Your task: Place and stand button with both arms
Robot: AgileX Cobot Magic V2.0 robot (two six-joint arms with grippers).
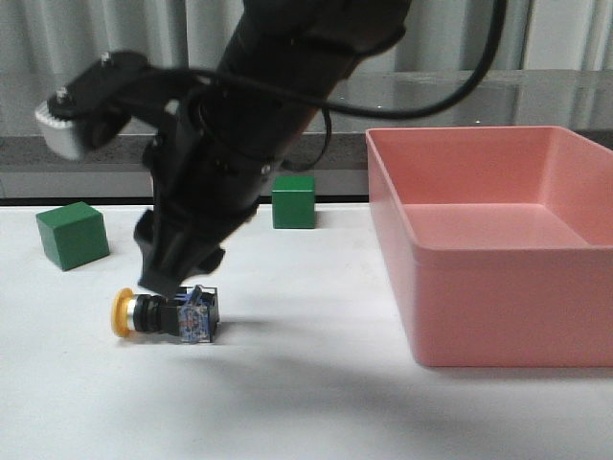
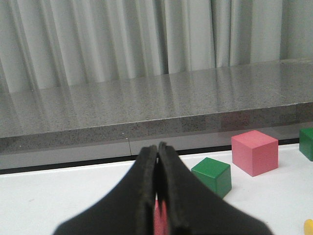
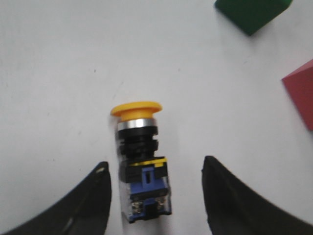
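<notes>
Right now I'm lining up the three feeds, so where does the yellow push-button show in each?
Front view: the button lies on its side at lower left on the white table, under the right gripper.
Left wrist view: only a yellow sliver at the lower right edge, possibly its cap; cannot tell.
Right wrist view: centre, between the open fingers.
Shared landmark: a green cube.

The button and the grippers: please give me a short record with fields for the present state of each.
button: lying on its side on the white table, yellow cap toward the front view's left
right gripper: open, fingers on either side of the button's base, not touching it
left gripper: shut, holding nothing visible
pink bin: right of the button, apart
</notes>
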